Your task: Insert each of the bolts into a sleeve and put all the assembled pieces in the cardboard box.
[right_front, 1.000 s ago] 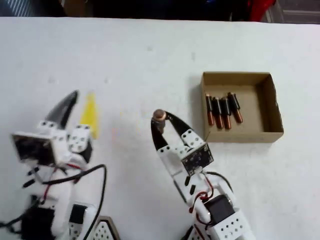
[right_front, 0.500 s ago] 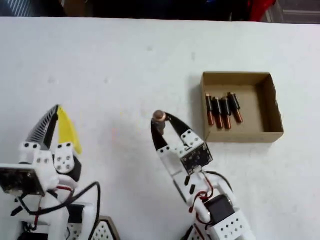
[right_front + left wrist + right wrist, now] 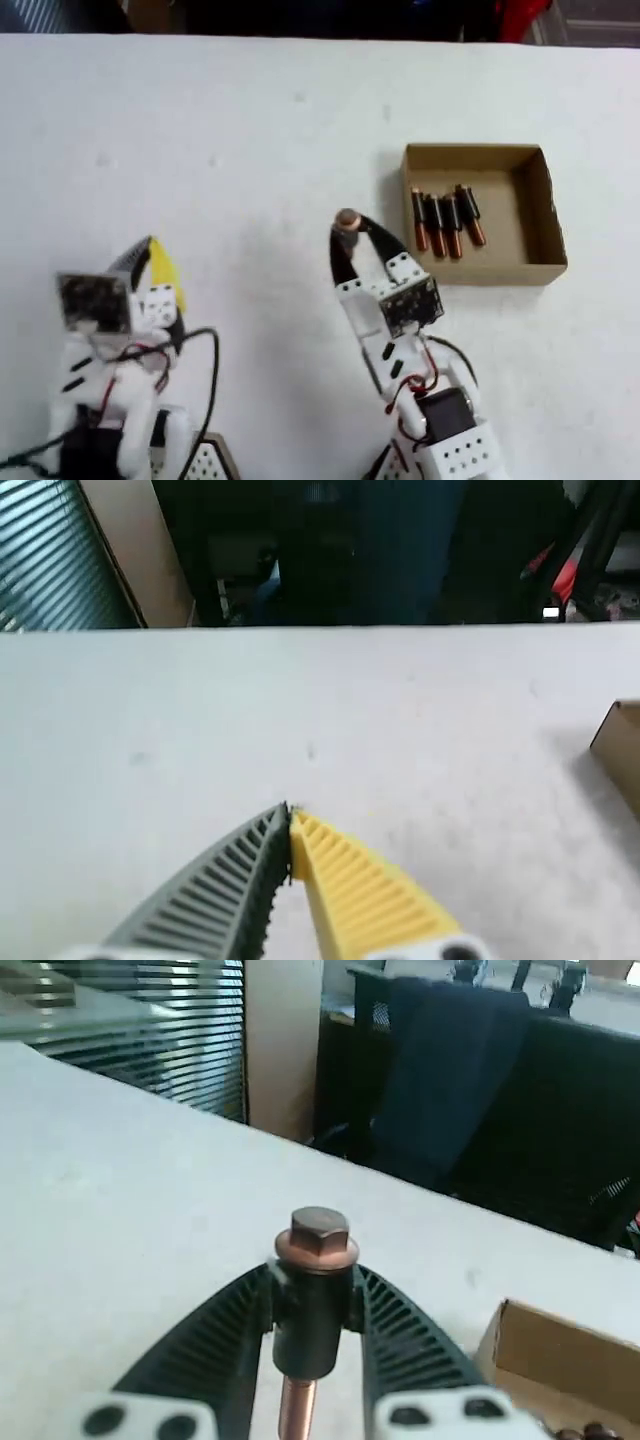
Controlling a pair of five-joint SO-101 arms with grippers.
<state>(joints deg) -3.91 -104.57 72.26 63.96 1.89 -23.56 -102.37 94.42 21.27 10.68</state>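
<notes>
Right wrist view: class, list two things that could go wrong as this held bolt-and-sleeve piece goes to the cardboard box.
The bolt merely hangs through the sleeve that the right gripper pinches; tilting might let it slide out. Its shank pokes below, so it may snag the cardboard box wall.

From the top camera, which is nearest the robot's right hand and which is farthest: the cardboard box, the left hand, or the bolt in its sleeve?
1. The bolt in its sleeve: clamped in the right hand itself.
2. The cardboard box: on the table, off to the right.
3. The left hand: farthest, shut, over the table's left side.
</notes>
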